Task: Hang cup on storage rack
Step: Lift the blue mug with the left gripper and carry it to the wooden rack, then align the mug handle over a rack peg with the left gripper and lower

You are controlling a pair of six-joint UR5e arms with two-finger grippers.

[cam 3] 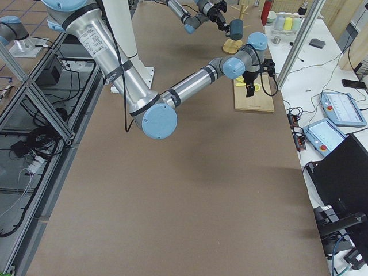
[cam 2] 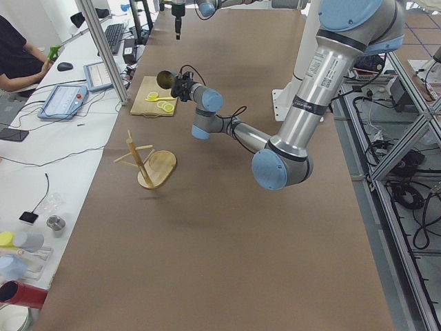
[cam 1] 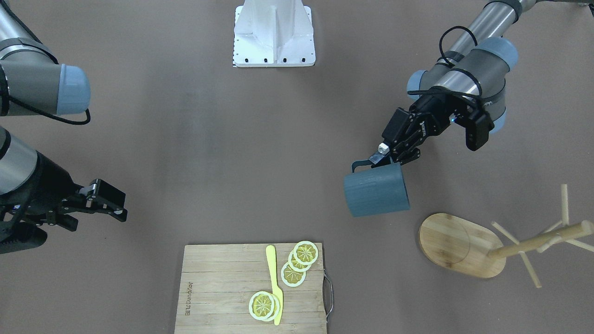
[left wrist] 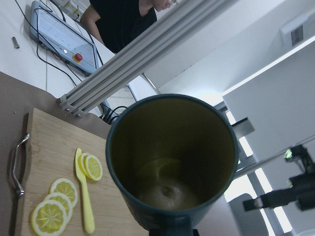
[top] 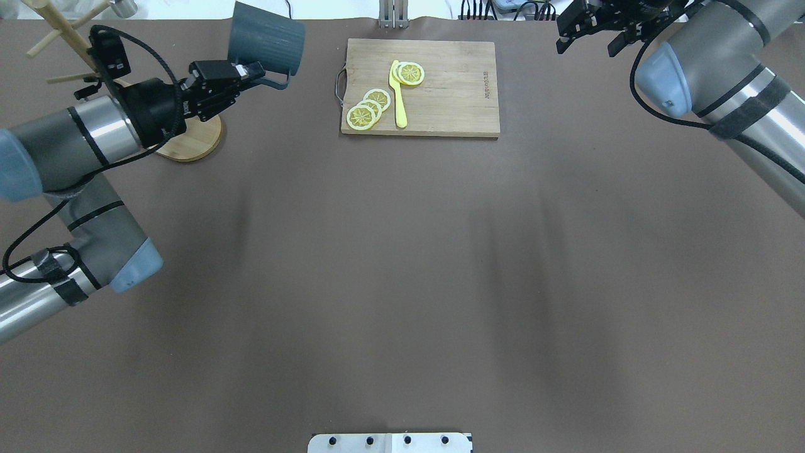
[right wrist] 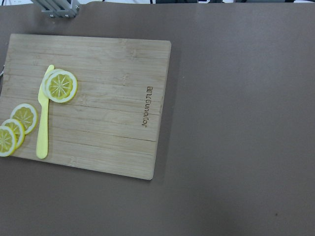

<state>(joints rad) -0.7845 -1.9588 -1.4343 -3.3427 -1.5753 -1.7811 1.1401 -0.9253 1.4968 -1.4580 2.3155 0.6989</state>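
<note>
The dark slate-blue cup (cam 1: 377, 190) hangs in the air, tipped on its side, in my left gripper (cam 1: 383, 160). That gripper is shut on the cup's loop handle (cam 1: 359, 164). The left wrist view looks into the cup's yellowish inside (left wrist: 172, 152). The wooden storage rack stands just beside and beyond the cup, with its oval base (cam 1: 457, 243), post (cam 1: 540, 241) and thin pegs. In the overhead view the cup (top: 264, 41) is right of the rack's base (top: 192, 141). My right gripper (cam 1: 111, 204) is open and empty, far off on the other side.
A bamboo cutting board (cam 1: 253, 287) with a metal handle holds lemon slices (cam 1: 304, 254) and a yellow knife (cam 1: 275, 283); it lies between the two grippers, and shows in the right wrist view (right wrist: 88, 123). The white robot base (cam 1: 274, 35) is at the table's edge.
</note>
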